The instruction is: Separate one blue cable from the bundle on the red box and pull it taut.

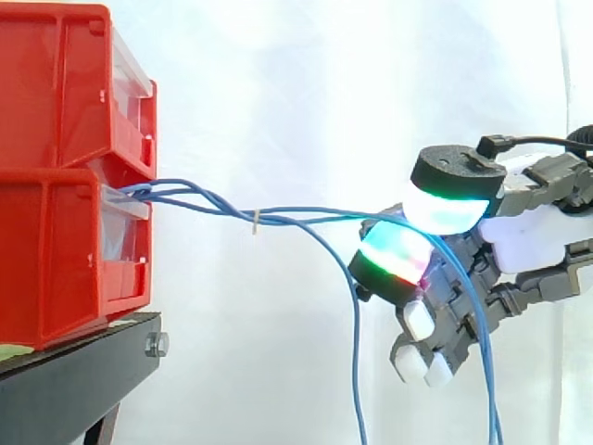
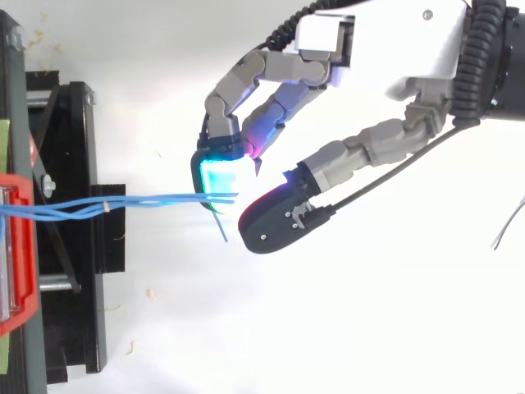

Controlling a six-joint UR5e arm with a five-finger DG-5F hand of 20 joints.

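Note:
A bundle of thin blue cables (image 1: 199,199) comes out between the two stacked red bins (image 1: 56,250) and is held together by a small pale tie (image 1: 255,220). Past the tie, blue strands (image 2: 156,199) run almost level to my hand (image 1: 528,236). There they pass between two glowing pads (image 1: 449,204) that stand a little apart. One loose strand (image 1: 347,324) droops from just past the tie to the bottom edge. Other strands hang down behind the pads. The remaining fingers are curled below.
The red bins rest on a black stand (image 1: 83,371), which from above (image 2: 78,246) sits at the left edge. A white curtain hangs behind. To the right of the bins there is open air around the hand.

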